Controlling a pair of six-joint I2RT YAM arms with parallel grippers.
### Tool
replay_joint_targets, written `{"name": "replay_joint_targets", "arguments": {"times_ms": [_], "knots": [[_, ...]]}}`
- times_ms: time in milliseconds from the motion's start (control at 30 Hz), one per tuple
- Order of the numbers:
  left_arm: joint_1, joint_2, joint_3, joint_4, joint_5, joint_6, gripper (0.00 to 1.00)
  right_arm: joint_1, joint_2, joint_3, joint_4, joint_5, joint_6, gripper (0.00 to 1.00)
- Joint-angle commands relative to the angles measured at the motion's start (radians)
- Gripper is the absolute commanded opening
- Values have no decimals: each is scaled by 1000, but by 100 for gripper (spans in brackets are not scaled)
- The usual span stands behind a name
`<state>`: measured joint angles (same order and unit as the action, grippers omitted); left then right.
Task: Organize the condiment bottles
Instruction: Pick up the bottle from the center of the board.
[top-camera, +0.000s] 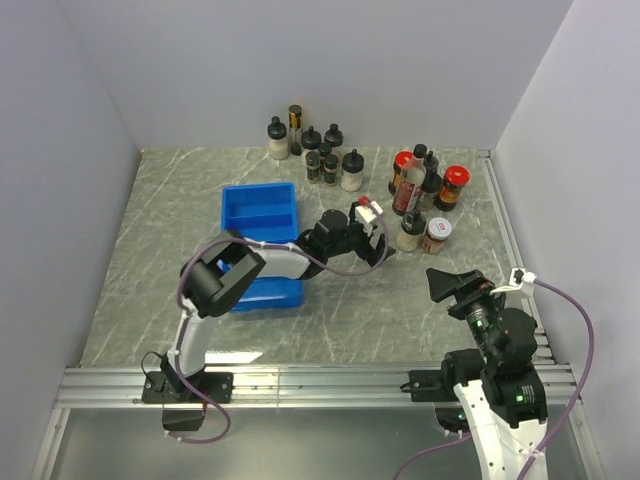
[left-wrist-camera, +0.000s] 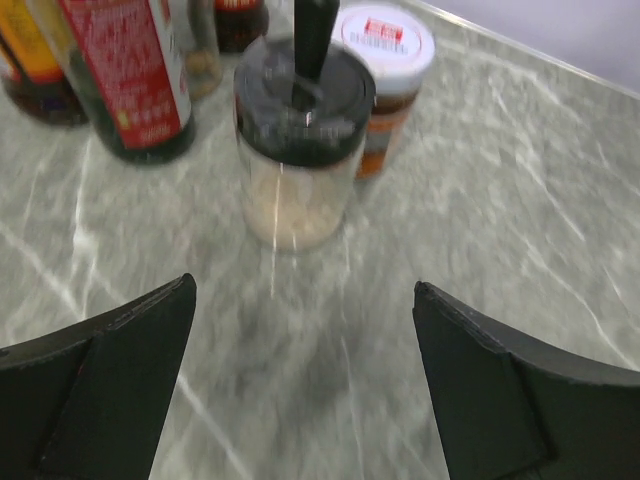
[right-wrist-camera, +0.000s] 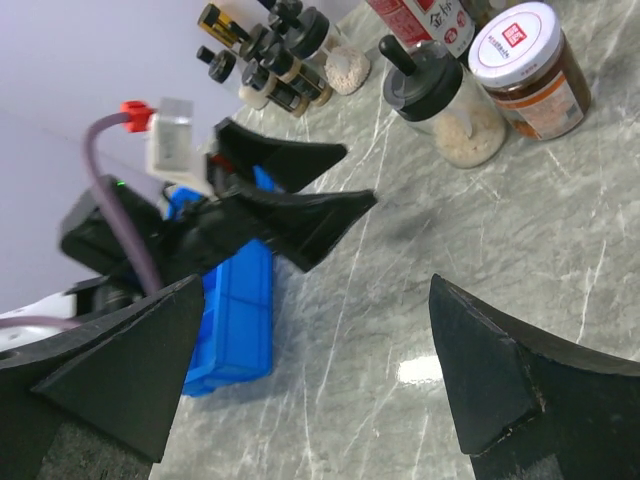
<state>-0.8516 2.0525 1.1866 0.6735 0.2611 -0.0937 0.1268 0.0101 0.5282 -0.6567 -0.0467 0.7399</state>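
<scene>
Grey marbled tabletop (top-camera: 350, 310) is carrying the condiment bottles (top-camera: 351, 172) in two clusters near the back wall. Left gripper (left-wrist-camera: 304, 286) is hanging wide open, empty, facing a black-capped jar (left-wrist-camera: 298, 160) of pale powder; right gripper (right-wrist-camera: 316, 290) is gaping empty too. Glass probably rigid, slick, breakable: gripping mid-body seems safest.

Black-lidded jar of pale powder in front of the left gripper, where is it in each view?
Top external: black-lidded jar, right of centre.
Left wrist: top centre.
Right wrist: upper right.
Shared landmark: the white-lidded jar beside it.
</scene>
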Motion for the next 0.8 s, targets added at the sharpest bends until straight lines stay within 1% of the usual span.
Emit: {"name": "replay_joint_targets", "arguments": {"times_ms": [0, 100, 200, 333, 467, 700, 733, 767], "knots": [[-12, 58, 103, 179, 6, 15, 96, 5, 10, 47, 5, 22, -8, 100], [-26, 113, 175, 163, 1, 25, 97, 5, -4, 41, 5, 28, -8, 100], [-33, 152, 199, 219, 33, 43, 96, 4, -4, 35, 6, 21, -4, 100], [-37, 207, 300, 123, 82, 57, 95, 5, -4, 41, 0, 15, -11, 100], [-35, 253, 393, 58, 101, 77, 95, 5, -4, 61, -12, 19, -25, 100], [-35, 320, 502, -15, 83, 83, 94, 7, -4, 69, -26, 31, -40, 100], [-35, 325, 507, -20, 82, 83, 94, 5, -30, 66, -24, 28, -40, 100], [-37, 327, 513, -22, 76, 116, 94, 5, -32, 64, -23, 27, -37, 100]]}}
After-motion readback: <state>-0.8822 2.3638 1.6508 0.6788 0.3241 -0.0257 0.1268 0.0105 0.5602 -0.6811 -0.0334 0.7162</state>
